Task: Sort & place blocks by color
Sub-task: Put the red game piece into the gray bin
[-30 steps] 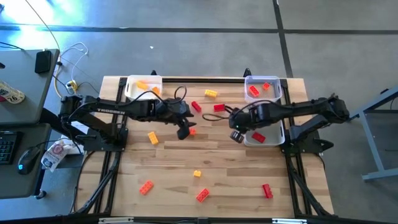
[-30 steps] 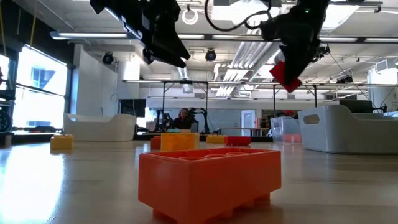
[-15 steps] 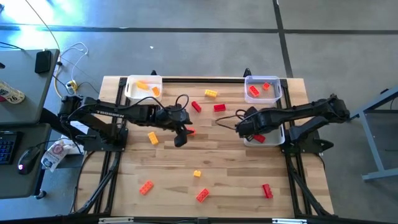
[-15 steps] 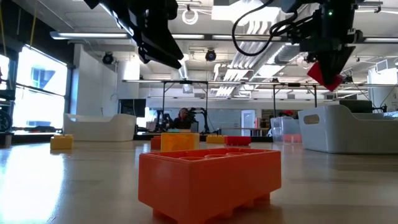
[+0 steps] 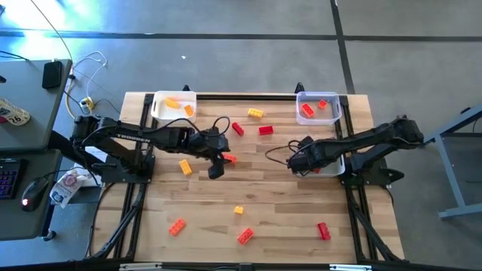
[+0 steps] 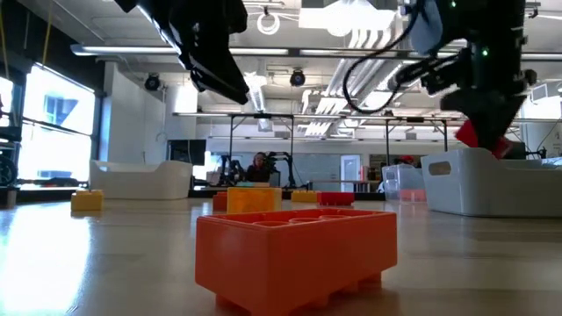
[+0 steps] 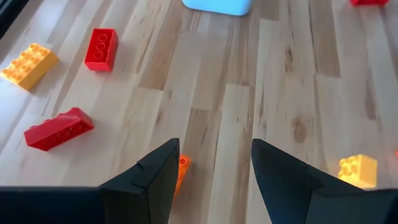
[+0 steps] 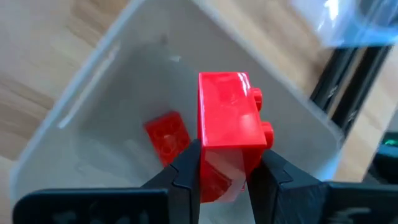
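Small studded blocks in red, orange and yellow lie scattered on the wooden table. My right gripper is shut on a red block above a white tray at the table's right side; a second red block lies inside that tray. In the low view this held red block hangs over the white tray. My left gripper is open, above the table's middle, with a small orange block lying on the wood beside one finger. My right gripper pinches the red block between its two fingers, on the block's lower part, its studs facing sideways. The fingers point down from above. The block is lifted clear, over the tray's inside.
At the far edge, a white tray holds orange and yellow blocks and a clear tray holds red ones. Loose blocks: yellow, two red, yellow, yellow, orange, orange, orange, red.
My right gripper has carried the red block toward the table's right edge and downward, from beside the white tray to over its inside, staying shut on it. My left gripper has shifted a little toward the near edge.
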`<action>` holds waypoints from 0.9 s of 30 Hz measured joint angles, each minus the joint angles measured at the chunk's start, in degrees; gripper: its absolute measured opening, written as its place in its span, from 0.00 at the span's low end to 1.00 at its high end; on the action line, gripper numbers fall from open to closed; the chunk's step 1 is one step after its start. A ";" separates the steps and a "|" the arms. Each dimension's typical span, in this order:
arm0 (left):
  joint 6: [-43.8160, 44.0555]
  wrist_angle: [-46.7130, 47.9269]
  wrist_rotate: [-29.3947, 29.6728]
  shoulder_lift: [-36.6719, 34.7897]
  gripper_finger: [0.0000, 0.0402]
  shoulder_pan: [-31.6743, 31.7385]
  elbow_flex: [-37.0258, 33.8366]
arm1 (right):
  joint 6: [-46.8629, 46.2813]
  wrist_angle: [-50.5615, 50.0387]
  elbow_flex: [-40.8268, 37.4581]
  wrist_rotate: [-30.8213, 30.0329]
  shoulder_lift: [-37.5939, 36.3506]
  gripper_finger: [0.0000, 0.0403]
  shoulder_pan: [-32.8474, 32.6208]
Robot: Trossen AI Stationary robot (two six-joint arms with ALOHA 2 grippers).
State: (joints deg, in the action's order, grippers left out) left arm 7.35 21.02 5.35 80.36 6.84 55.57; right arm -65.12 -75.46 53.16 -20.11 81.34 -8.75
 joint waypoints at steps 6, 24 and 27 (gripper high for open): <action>-4.37 1.91 -0.24 0.00 0.46 0.82 0.00 | -1.10 2.16 -4.06 2.75 0.00 0.18 0.01; -15.43 6.26 -0.70 0.00 0.47 3.34 0.00 | -1.95 4.89 -4.16 0.75 0.00 0.45 -0.02; -16.10 6.25 -0.76 0.00 0.49 3.34 0.00 | -1.92 4.98 -2.39 0.61 0.00 0.46 -0.04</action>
State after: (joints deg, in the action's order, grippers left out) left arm -8.75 27.27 4.59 80.36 10.17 55.57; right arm -67.03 -70.48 50.76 -19.50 81.34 -8.80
